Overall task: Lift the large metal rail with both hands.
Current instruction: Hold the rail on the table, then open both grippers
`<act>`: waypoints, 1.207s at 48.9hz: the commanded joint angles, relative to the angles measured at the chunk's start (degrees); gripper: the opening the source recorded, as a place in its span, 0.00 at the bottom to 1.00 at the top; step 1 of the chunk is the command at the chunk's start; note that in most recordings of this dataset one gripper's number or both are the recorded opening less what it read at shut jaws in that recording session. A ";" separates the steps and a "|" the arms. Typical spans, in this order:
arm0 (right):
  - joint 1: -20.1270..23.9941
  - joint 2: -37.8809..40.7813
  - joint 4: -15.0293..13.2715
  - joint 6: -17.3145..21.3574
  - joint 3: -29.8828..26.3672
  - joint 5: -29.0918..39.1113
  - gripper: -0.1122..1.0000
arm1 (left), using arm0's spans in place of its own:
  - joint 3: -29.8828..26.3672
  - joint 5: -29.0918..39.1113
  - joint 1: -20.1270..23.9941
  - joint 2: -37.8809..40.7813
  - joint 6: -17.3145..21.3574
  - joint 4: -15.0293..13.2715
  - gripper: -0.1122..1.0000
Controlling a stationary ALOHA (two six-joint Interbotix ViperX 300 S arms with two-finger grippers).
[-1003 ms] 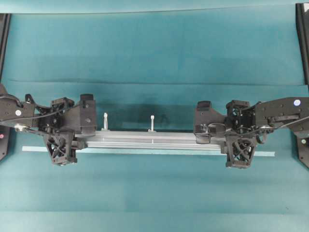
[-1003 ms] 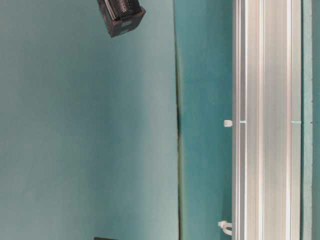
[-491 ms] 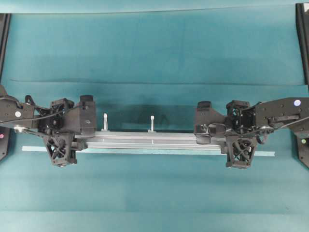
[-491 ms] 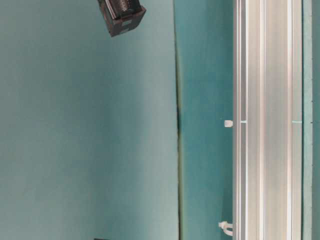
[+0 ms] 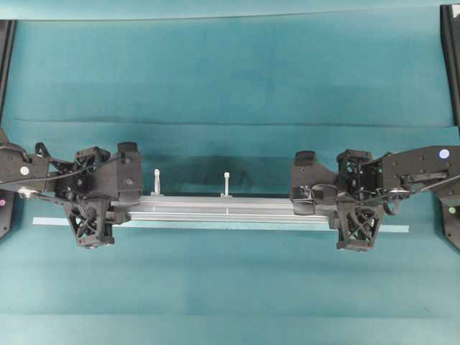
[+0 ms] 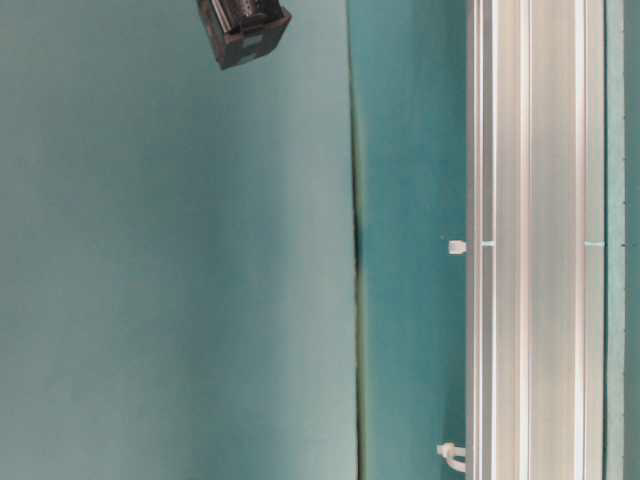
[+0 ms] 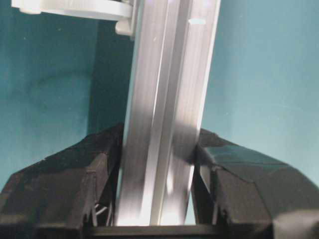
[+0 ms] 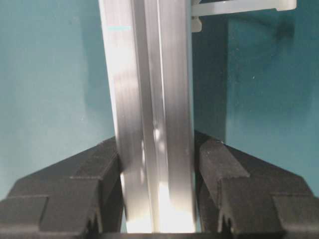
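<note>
The large metal rail (image 5: 223,208) is a long grooved silver bar lying crosswise in the overhead view. Two white pegs (image 5: 157,181) stand along its far edge; a third is hidden. My left gripper (image 5: 108,208) is shut on the rail's left end. My right gripper (image 5: 338,210) is shut on its right end. In the left wrist view the rail (image 7: 164,99) runs between both black fingers (image 7: 99,169), which press its sides. The right wrist view shows the same grip (image 8: 157,144) on the rail (image 8: 149,74). I cannot tell whether the rail is off the cloth.
A thin pale-green strip (image 5: 215,227) lies just in front of the rail and reaches past both grippers. Teal cloth (image 5: 230,72) covers the table. Black frame posts (image 5: 451,57) stand at the far corners. In the table-level view the rail (image 6: 530,240) fills the right side.
My left gripper has shifted slightly to the left along the rail. In the table-level view the rail has edged a few pixels sideways. The right gripper has barely moved.
</note>
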 commanded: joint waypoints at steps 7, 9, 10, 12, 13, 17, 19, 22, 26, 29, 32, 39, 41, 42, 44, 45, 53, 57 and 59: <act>-0.09 0.00 0.35 0.88 1.93 -0.44 0.44 | -0.09 -0.35 0.26 -0.09 -0.26 -0.35 0.42; -0.26 -0.26 0.35 1.05 2.37 -0.70 0.44 | -0.09 -0.35 0.26 -0.09 -0.18 -0.35 0.42; -0.26 -0.35 0.44 1.05 2.55 -0.97 0.44 | -0.09 -0.26 0.26 -0.18 -0.18 -0.53 0.42; -0.35 -0.53 0.53 1.32 2.81 -1.67 0.44 | -0.18 -0.35 0.26 -0.18 -0.09 -0.35 0.42; -0.35 -0.62 0.53 1.41 2.99 -2.11 0.44 | -0.09 -0.35 0.26 -0.18 -0.09 -0.35 0.42; -0.35 -0.88 0.53 2.11 3.43 -3.08 0.44 | 0.00 -0.62 0.26 -0.26 -0.09 -0.35 0.42; -0.35 -0.88 0.53 2.37 3.60 -3.16 0.44 | 0.00 -0.70 0.26 -0.18 0.00 -0.35 0.42; -0.35 -0.97 0.53 2.55 3.69 -3.16 0.44 | -0.09 -0.26 0.26 0.00 0.00 -0.35 0.42; -0.35 -0.97 0.53 2.55 3.60 -3.34 0.45 | 0.00 0.35 0.26 0.35 0.09 -0.35 0.42; -0.35 -0.97 0.53 2.55 3.60 -3.34 0.46 | 0.00 0.70 0.18 0.79 0.18 -0.35 0.42; -0.35 -0.97 0.53 2.64 3.60 -3.34 0.56 | 0.00 0.53 0.09 0.88 0.44 -0.35 0.42; -0.26 -0.88 0.53 2.99 3.43 -3.16 0.87 | -0.09 0.26 0.09 0.97 0.62 -0.35 0.42; -0.18 -0.97 0.53 2.99 3.34 -3.34 0.90 | -0.18 0.26 0.09 0.88 0.70 -0.35 0.42; -0.18 -0.97 0.53 2.99 3.25 -3.25 0.91 | -0.18 0.26 0.18 0.97 0.70 -0.35 0.42; -0.09 -0.97 0.44 2.99 3.16 -3.16 0.92 | 0.00 0.09 0.35 0.88 0.88 -0.35 0.42; -0.09 -0.97 0.35 2.90 3.08 -2.99 0.92 | 0.00 0.09 0.35 0.88 0.88 -0.35 0.42; -0.18 -1.49 0.09 2.81 3.25 -2.46 0.92 | 0.09 -0.62 0.35 0.88 0.88 -0.35 0.42; -0.18 -1.76 0.09 2.64 3.25 -2.46 0.92 | 0.18 -0.97 0.35 0.88 0.88 -0.35 0.42; -0.18 -1.93 0.00 2.55 3.25 -2.46 0.92 | 0.18 -1.05 0.35 0.88 0.97 -0.35 0.42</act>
